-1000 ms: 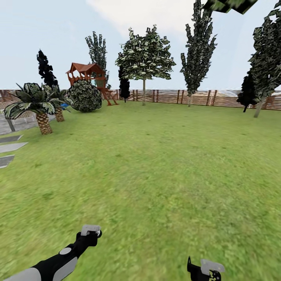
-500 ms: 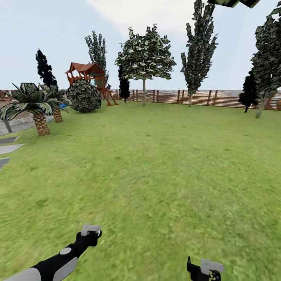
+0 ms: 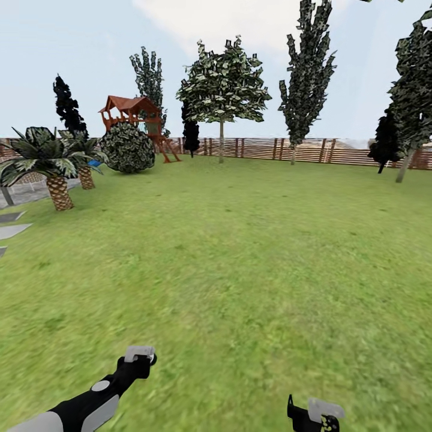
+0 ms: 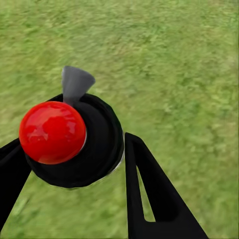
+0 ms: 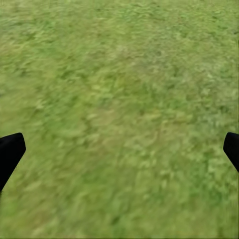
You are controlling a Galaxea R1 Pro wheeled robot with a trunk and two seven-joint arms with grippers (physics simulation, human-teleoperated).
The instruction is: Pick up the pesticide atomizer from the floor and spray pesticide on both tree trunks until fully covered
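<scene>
Step in hand, as I read it: transit w/ the sprayer already picked up. Robot is out on the green grass lawn (image 3: pixel 240 252), heading toward the trees.

Left gripper (image 4: pixel 94 164): black jaws set narrow around the black round-bodied pesticide atomizer with a glossy red ball cap and grey nozzle tab (image 4: pixel 69 142). One black finger (image 4: pixel 149 199) sits just beside the body on one side, the other finger at the frame edge on the opposite side, so the body is between them. Contact on both sides looks likely but I can't confirm it from this angle. In the head view the left arm is low and extended fwd, w/ the gripper's pale top at its tip (image 3: pixel 139 354).

Right gripper (image 5: pixel 119 149): jaws wide, nothing between them, only grass beyond. Its tip is at the bottom of the head view (image 3: pixel 318 414).

Target candidate: broad-canopy green-leafed tree (image 3: pixel 223 84) w/ thin straight grey-brown trunk (image 3: pixel 221 143), well apart, standing near the brown slatted wooden fence (image 3: pixel 300 150). Narrow dark cypress types and the low palm-like plants (image 3: pixel 48 162) are not targets (red-roofed wooden playhouse (image 3: pixel 133 117) is a handy landmark left of the tree).

Next move calls for: close the gap to that trunk, then raise the left arm and aim the nozzle at the trunk. Can't tell which way the nozzle points rel. to the tree yet.
</scene>
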